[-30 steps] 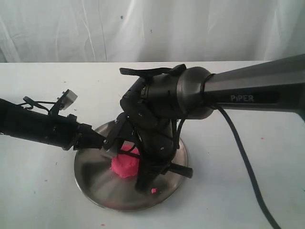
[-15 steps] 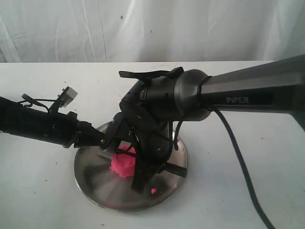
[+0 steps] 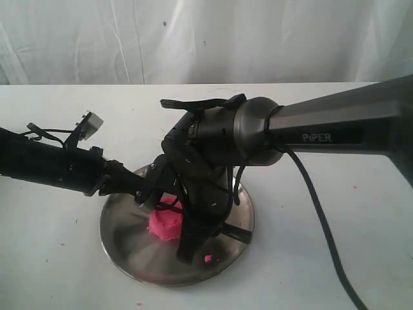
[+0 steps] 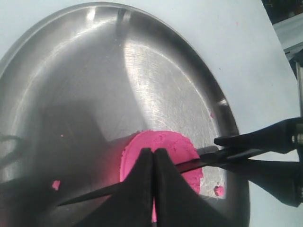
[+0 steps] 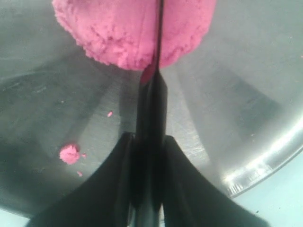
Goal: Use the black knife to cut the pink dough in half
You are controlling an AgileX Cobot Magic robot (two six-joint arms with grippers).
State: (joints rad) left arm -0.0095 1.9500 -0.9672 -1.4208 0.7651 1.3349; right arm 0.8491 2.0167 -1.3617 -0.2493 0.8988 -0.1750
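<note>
Right wrist view: knife (image 5: 151, 106) in grip

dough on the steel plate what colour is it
The dough is bright pink; shows best in the right wrist view.

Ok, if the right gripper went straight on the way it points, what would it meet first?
Probably the pink dough: the right gripper holds the knife aimed at it, with the blade in the lump. Depth is unclear from here.
</note>
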